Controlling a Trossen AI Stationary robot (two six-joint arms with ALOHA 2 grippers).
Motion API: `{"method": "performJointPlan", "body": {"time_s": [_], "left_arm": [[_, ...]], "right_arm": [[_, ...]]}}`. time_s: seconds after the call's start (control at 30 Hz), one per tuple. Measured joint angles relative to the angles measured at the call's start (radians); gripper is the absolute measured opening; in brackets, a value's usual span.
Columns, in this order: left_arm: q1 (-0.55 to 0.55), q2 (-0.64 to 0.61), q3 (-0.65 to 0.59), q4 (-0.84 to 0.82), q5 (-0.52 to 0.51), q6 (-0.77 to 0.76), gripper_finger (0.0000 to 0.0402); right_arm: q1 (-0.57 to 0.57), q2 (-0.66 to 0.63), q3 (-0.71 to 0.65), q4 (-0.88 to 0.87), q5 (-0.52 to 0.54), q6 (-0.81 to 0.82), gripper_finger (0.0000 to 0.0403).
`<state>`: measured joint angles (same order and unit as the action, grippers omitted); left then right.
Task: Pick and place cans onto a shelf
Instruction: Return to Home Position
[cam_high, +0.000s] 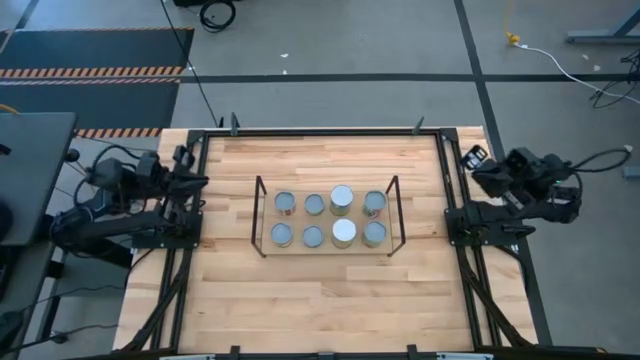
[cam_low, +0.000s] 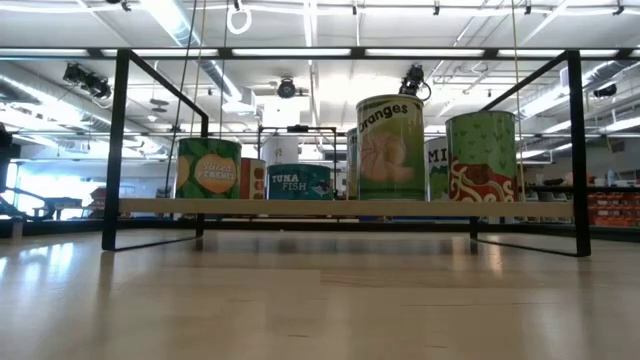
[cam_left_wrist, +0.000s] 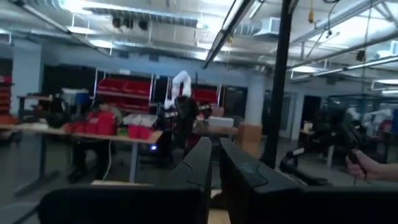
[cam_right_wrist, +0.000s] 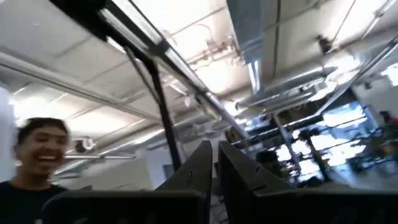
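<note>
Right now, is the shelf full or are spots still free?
Full: eight cans stand upright on the shelf, two rows of four, with no free spot.

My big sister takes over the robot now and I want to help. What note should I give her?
The left gripper is shut and empty, arm folded at the left edge of the table.
The right gripper is shut and empty, arm folded at the right edge.
All eight cans stand on the shelf mid-table, two rows of four.
Done: every can in view is shelved.
Left: nothing to place; both arms are still moving.
</note>
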<state>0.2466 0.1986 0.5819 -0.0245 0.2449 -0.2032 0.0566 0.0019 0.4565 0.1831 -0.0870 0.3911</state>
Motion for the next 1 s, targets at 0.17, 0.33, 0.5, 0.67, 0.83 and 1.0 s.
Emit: {"method": "performJointPlan", "body": {"time_s": [0.17,0.33,0.5,0.67,0.83,1.0], "left_arm": [[0.0,-0.04,0.0,-0.113,-0.006,0.005,0.0036],[0.001,-0.042,-0.001,-0.192,0.009,-0.01,0.0036],[0.0,-0.043,-0.001,-0.193,0.066,0.087,0.0036],[0.0,-0.043,-0.001,-0.204,0.067,0.125,0.0036],[0.001,-0.042,-0.001,-0.26,0.057,0.163,0.0036],[0.001,-0.042,-0.001,-0.275,0.021,0.139,0.0036]], "right_arm": [[0.001,0.031,-0.003,-0.031,0.047,-0.156,0.0034],[-0.001,0.007,-0.101,-0.008,0.144,-0.216,0.0034],[0.0,0.005,-0.231,0.143,0.095,-0.229,0.0034],[0.0,0.002,-0.386,0.321,0.159,-0.242,0.0034],[-0.001,0.012,-0.446,0.317,0.177,-0.242,0.0034],[-0.001,0.012,-0.451,0.314,0.179,-0.252,0.0034]]}}
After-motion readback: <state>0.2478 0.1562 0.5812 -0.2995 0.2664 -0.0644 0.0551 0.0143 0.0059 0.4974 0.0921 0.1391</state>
